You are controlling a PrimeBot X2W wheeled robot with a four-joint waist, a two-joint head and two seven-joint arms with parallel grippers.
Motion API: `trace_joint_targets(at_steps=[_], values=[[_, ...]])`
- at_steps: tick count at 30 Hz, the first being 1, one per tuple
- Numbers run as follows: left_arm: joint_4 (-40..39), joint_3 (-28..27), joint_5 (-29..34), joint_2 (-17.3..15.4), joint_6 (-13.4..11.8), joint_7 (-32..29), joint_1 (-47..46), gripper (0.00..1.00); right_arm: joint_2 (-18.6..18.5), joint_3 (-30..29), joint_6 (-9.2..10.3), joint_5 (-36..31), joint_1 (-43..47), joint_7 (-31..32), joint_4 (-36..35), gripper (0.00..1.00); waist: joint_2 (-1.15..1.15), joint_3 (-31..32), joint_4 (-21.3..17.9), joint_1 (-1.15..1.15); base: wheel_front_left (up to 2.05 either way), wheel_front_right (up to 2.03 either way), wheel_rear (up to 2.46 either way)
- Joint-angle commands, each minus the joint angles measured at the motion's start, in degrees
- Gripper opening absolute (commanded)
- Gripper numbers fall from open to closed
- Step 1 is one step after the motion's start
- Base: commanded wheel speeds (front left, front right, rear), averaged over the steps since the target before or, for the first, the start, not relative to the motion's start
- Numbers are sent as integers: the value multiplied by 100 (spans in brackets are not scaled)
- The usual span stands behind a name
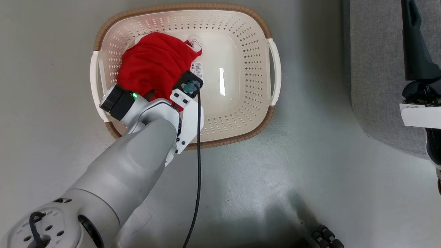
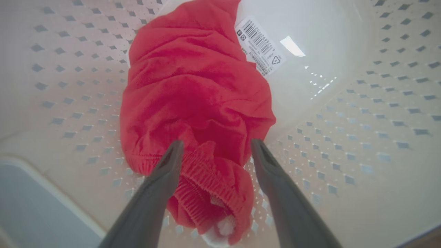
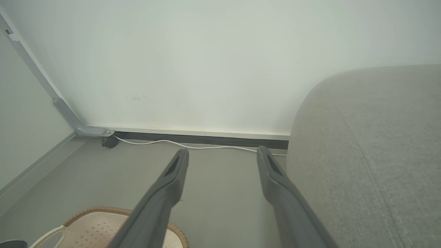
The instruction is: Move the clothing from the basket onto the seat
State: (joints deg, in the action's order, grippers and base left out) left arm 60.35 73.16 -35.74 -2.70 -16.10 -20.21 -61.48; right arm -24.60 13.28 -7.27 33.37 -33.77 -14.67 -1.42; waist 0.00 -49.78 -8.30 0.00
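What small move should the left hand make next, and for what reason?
Probably close the left hand. It stands open with the gathered elastic edge of the red clothing between its tips, and the clothing lies in the basket, not yet gripped. Closing here would likely catch that thick fold.

Smooth silver-grey forearm (image 1: 137, 155), black wrist ring (image 1: 115, 101) with a small green light (image 1: 135, 95) glowing. White bracket (image 1: 188, 120) dotted with black screws carries a black camera (image 1: 187, 84), a black cable (image 1: 198, 172) trailing off it; the fingers (image 2: 155, 193) are long, dark grey, tapered, slotted near the tips.
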Motion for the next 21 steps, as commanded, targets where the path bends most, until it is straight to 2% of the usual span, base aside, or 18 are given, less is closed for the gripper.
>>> trace_joint_targets(at_steps=[1,9,18,19,20,21], values=[[-32,-25,100,-18,43,-124,-89,100,-56,58,-22,61,113,-33,-164,100,0,-12,-9,0,0,0,0],[65,14,646,-18,255,-778,-141,100,-4,125,-22,102,71,-33,-210,100,0,-84,-98,0,0,0,0],[229,18,1062,-18,445,-1073,-177,100,19,152,-22,127,-14,-33,-235,100,0,-184,-164,0,0,0,0],[261,18,1080,-18,445,-1058,-184,86,23,150,-22,130,-19,-33,-237,100,0,-191,-165,0,0,0,0],[294,18,1091,-18,451,-1041,-187,37,27,149,-22,131,-23,-33,-239,100,0,-197,-165,0,0,0,0],[326,18,1083,-18,453,-1005,-190,0,30,148,-22,132,-26,-33,-243,100,0,-201,-165,0,0,0,0]])
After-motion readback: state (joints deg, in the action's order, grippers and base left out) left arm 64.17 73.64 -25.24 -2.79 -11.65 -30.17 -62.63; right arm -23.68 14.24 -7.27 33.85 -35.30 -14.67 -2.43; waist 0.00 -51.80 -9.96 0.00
